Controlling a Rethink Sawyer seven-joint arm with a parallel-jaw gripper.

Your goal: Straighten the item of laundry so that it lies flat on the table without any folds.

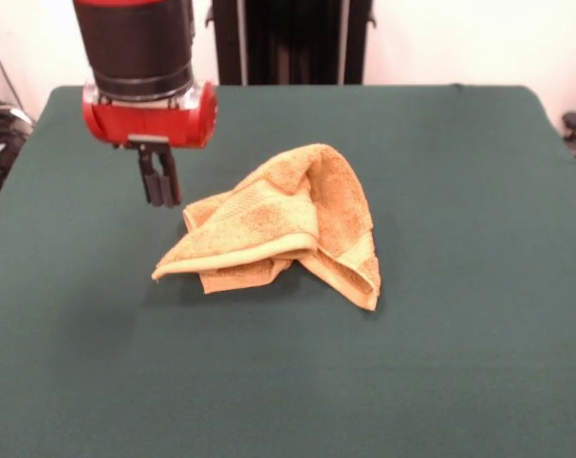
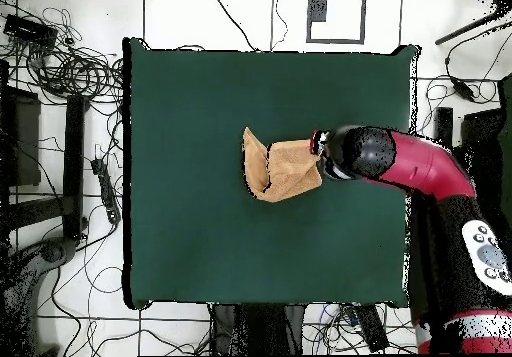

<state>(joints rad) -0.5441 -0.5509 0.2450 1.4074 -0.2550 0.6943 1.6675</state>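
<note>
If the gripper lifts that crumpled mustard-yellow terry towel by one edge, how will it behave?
The mustard-yellow terry towel lies in soft, overlapping folds on the dark green cloth-covered table, so it will probably hang limp and partly unfold. Its looped pile may drag on the cloth. The black gripper hangs beside it, apparently closed and empty.

Light: even, bright, soft, from overhead.
Shadows: faint one on the table (image 1: 188, 286) at the towel's (image 1: 288, 224) 7 o'clock edge.
Glare: none.
</note>
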